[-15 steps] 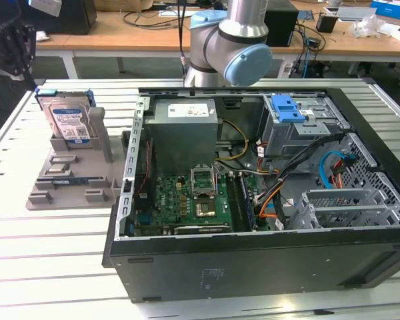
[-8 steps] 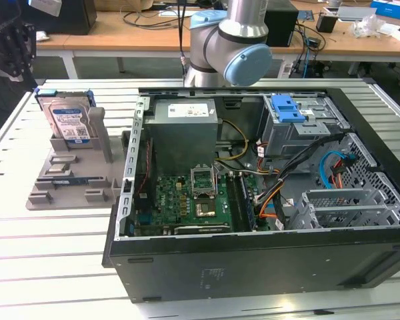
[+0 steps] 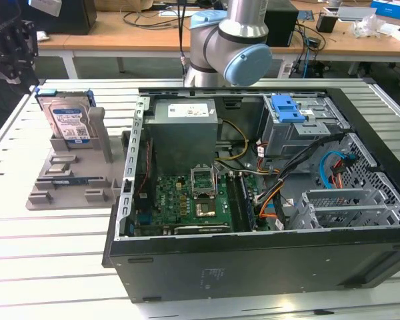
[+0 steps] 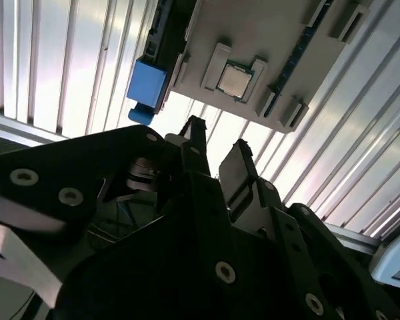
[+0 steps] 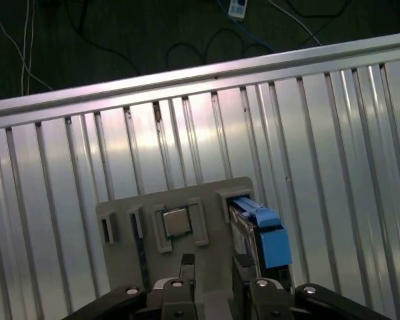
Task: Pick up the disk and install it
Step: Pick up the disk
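The slatted table point(image 3: 27, 227) carries the open computer case point(image 3: 253, 267); at the exterior view's left, beside it, a grey holder point(image 3: 70, 185) stands the disk point(image 3: 65, 120) upright; probably heavy, stiff, shock-shy, best pinched across its blue rails point(image 5: 272, 243); free room above; the gripper point(image 5: 215, 264) hovers close, jaws spread, empty.

disk point(image 3: 68, 120): 1 was counted
grey holder point(image 3: 53, 193): 1 was counted
processor chip point(image 5: 175, 222): 1 was seen, in the first wrist view
computer case point(image 3: 253, 267): 1 was counted
power-supply box point(image 3: 183, 130): 1 was counted
drive cage point(image 3: 300, 133): 1 was counted
blue tab point(image 3: 287, 107): 1 was counted
motherboard point(image 3: 183, 200): 1 was counted
robot arm point(image 3: 237, 40): 1 was counted
gripper point(image 5: 213, 263): 1 was counted
fingers point(image 5: 187, 265): 2 were counted
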Tool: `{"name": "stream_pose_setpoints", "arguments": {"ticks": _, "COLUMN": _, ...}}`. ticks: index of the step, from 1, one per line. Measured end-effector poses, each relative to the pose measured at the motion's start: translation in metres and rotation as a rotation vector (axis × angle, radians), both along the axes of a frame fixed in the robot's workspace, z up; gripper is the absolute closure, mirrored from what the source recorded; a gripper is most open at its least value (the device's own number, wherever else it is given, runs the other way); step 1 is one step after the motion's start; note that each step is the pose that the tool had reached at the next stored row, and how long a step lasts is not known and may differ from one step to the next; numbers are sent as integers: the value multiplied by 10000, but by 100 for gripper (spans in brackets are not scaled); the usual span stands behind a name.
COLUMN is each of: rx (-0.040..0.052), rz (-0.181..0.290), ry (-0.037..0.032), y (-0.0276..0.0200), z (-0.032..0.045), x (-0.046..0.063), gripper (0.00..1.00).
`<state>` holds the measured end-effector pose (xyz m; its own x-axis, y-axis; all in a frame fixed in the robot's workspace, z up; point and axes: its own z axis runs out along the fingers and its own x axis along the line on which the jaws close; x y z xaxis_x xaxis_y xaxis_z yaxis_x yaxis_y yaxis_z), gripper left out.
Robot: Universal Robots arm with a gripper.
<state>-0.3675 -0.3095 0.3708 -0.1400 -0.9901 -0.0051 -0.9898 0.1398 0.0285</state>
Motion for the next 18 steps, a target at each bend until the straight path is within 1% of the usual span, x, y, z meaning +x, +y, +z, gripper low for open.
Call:
{"name": "stream_pose_setpoints", "arguments": {"ticks": 1, "rx": -72, "rz": 287, "ry": -1, "y": 0, "z": -1, "x": 0, "gripper": 64}}
{"name": "stream_pose_setpoints", "arguments": {"ticks": 4, "rx": -85, "rz": 784, "ry": -2, "y": 0, "z": -3, "x": 1, "gripper": 64}}
{"name": "stream_pose_setpoints", "arguments": {"ticks": 9, "rx": -86, "rz": 811, "ry": -2, "y": 1, "z": -3, "x": 0, "gripper": 64}}
{"name": "stream_pose_setpoints", "arguments": {"ticks": 10, "rx": -86, "rz": 810, "ry": -2, "y": 27, "z": -3, "x": 5, "gripper": 64}}
{"name": "stream_pose_setpoints", "arguments": {"ticks": 11, "rx": -86, "rz": 811, "ry": -2, "y": 94, "z": -3, "x": 16, "gripper": 64}}
{"name": "stream_pose_setpoints", "arguments": {"ticks": 18, "rx": -86, "rz": 818, "ry": -3, "y": 303, "z": -4, "x": 53, "gripper": 64}}
